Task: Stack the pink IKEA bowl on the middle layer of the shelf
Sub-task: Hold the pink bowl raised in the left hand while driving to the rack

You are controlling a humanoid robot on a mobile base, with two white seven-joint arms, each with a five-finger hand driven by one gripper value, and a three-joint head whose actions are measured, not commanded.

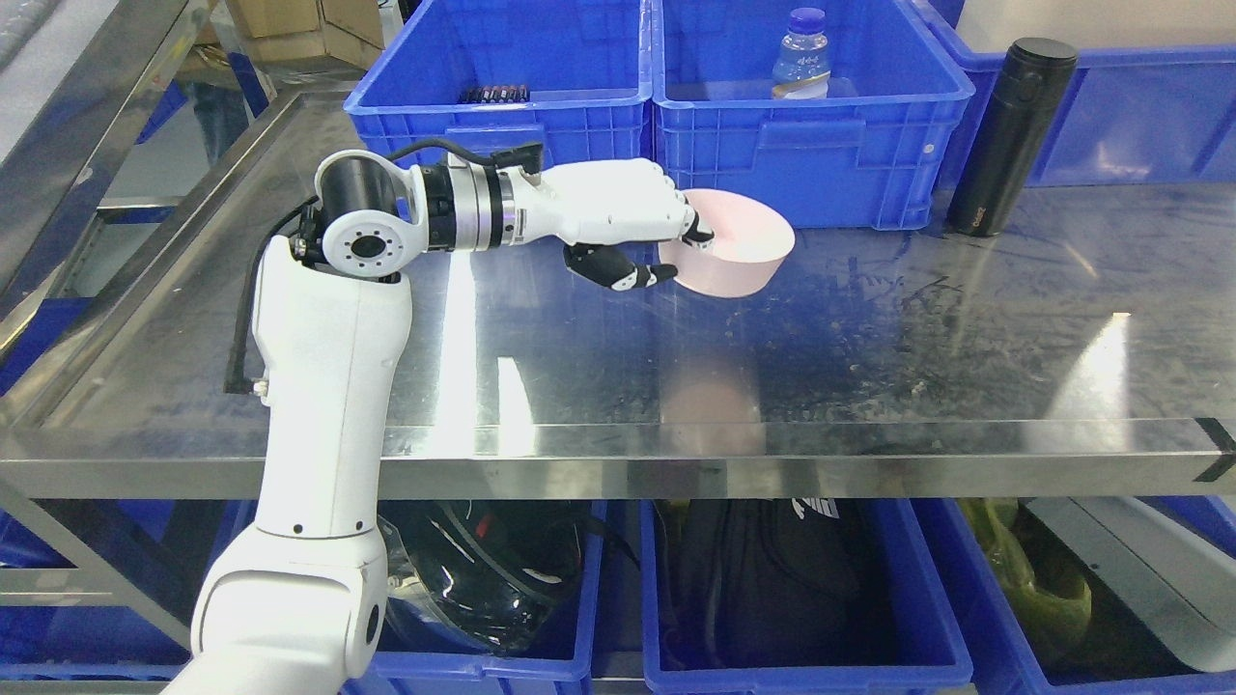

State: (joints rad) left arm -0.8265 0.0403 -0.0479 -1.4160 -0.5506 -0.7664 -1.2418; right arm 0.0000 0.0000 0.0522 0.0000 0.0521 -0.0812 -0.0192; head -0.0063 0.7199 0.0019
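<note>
while gripped by left hand (618, 217), round matte pink bowl (739, 246), scuffed steel shelf (869, 338)

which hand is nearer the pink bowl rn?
Left. The left hand grips the pink bowl at its left rim, fingers over the edge. The right hand is out of view.

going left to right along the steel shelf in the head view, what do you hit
white left robot hand gripping the rim → pink plastic bowl → tall black cylindrical flask, standing upright near the blue plastic crates behind, all on or above the shiny steel shelf.
</note>
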